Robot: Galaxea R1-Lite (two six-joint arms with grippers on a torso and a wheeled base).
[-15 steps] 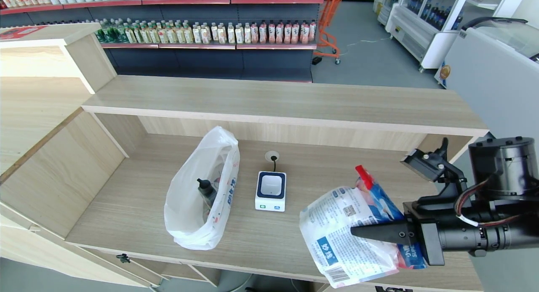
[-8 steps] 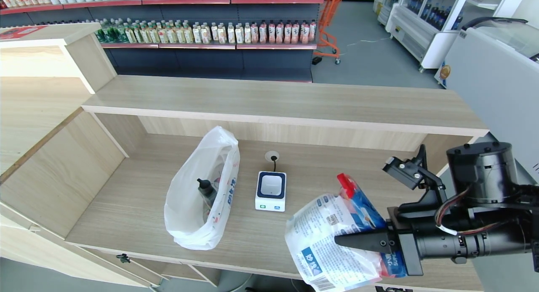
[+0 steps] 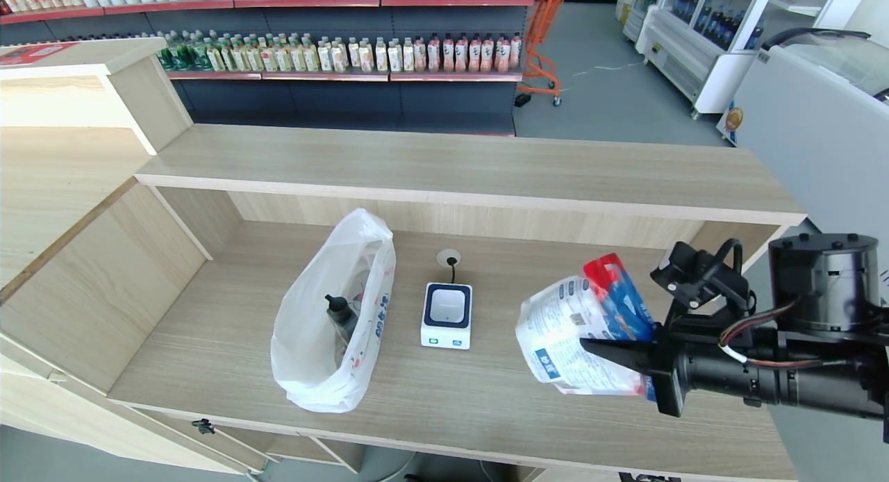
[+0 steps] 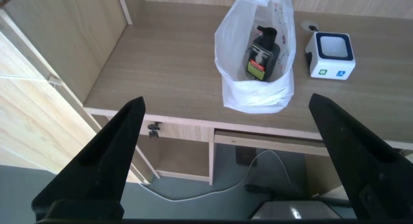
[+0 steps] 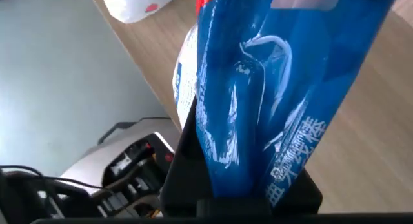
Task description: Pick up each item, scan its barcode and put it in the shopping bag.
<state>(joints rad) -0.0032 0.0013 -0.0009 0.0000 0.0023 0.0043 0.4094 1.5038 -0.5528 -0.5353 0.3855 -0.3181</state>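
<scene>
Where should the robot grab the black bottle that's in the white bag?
The bottle seems to stand upright, and the shopping bag wraps its sides, so only its top is free. It is probably best to come down from above through the open mouth and pinch the narrow neck just under the pump.

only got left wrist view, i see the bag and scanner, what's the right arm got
Observer: The right tool is shut on a white and blue pack, held in the air.
Operator: is it over the scanner
Observer: No. In the head view the pack hangs off to the right of the scanner, above the counter.
Operator: which side faces the scanner
Observer: The white printed side is turned towards it; the right wrist view looks onto the blue side.
</scene>
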